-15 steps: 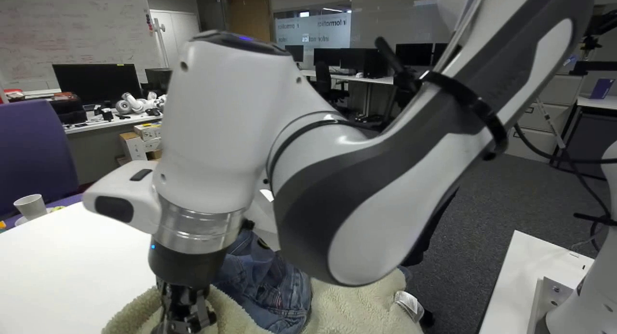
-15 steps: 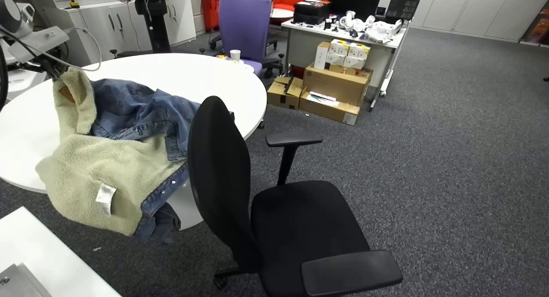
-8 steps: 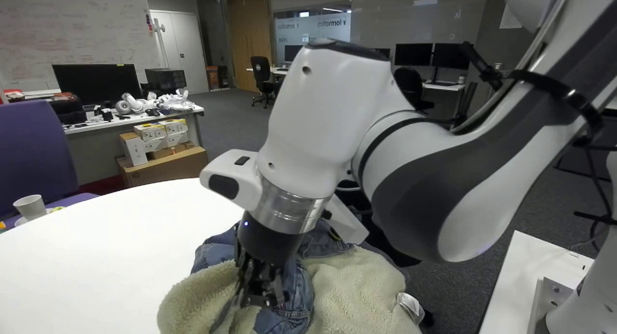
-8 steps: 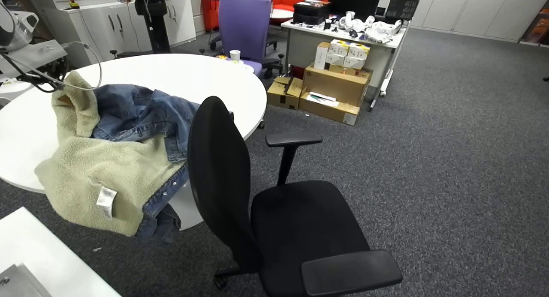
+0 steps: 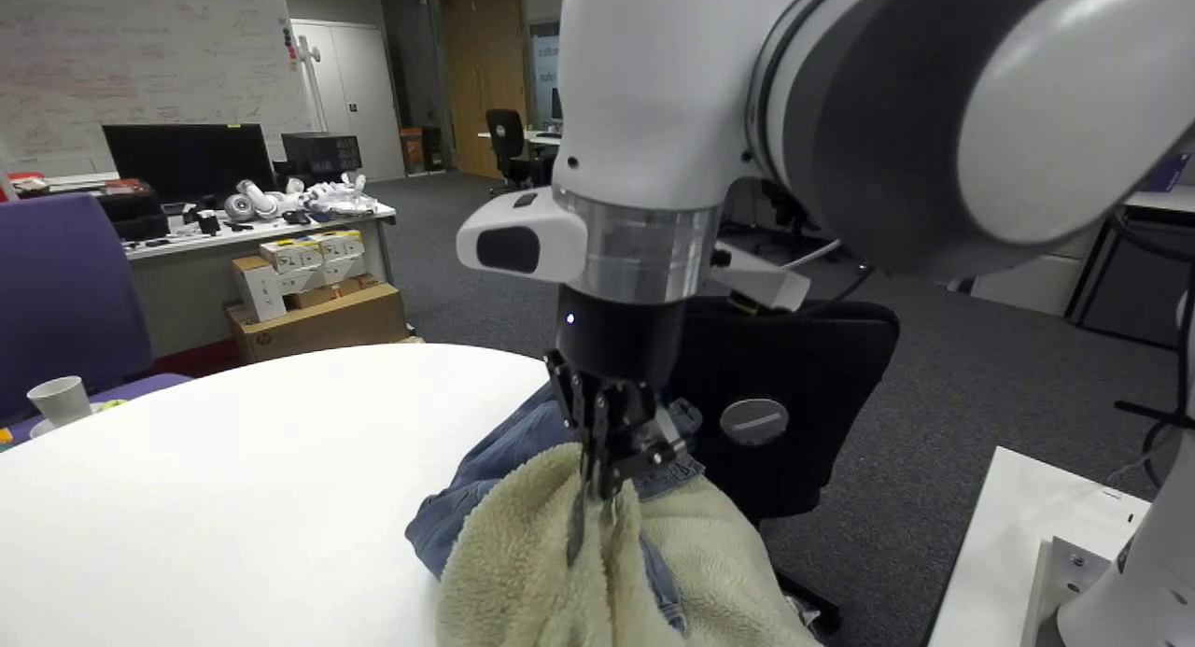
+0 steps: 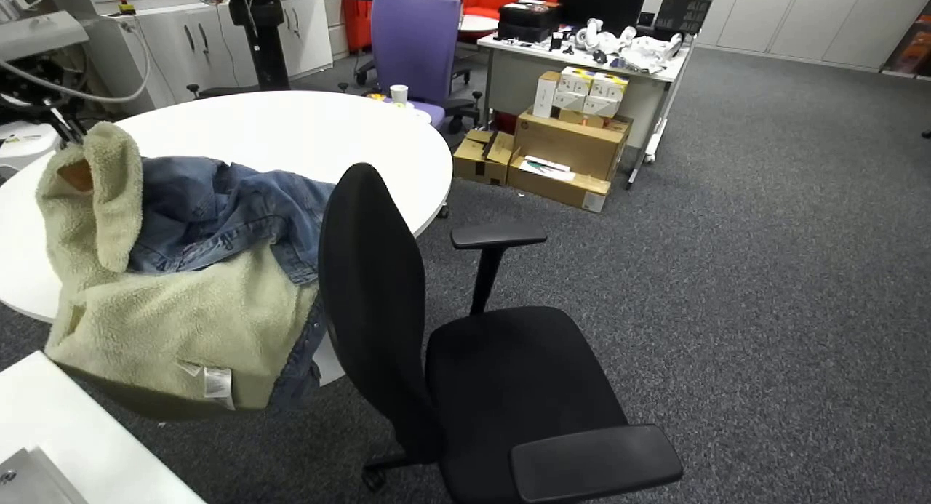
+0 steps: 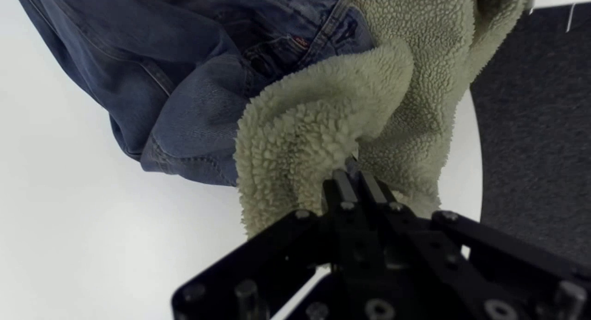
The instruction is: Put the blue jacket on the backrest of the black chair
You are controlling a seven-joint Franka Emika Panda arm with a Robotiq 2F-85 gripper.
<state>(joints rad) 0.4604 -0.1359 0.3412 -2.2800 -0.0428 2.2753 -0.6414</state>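
The blue jacket [image 6: 218,217] lies partly on the round table, its fleecy lining [image 6: 156,318] facing up and hanging past the near edge. Its white label [image 6: 218,385] shows there. My gripper [image 5: 602,484] is shut on a fold of the jacket [image 5: 523,544] and holds it raised. In the wrist view the gripper [image 7: 353,172] has a thin denim edge between its fingertips, with fleece [image 7: 295,158] around. The black chair [image 6: 371,293] stands beside the jacket, its backrest [image 5: 803,395] behind the gripper in an exterior view. Whether jacket and backrest touch, I cannot tell.
The white round table [image 5: 233,498] is under the jacket. A purple chair [image 6: 414,42] and a white cup [image 6: 398,93] are at its far side. A white side table [image 6: 80,446] is close to the hanging lining. The chair's armrests [image 6: 498,235] stick out.
My gripper has moved up and right in an exterior view, pulling the held fold along. The fleece has stretched leftward and the label has shifted right in an exterior view. The chair has not moved.
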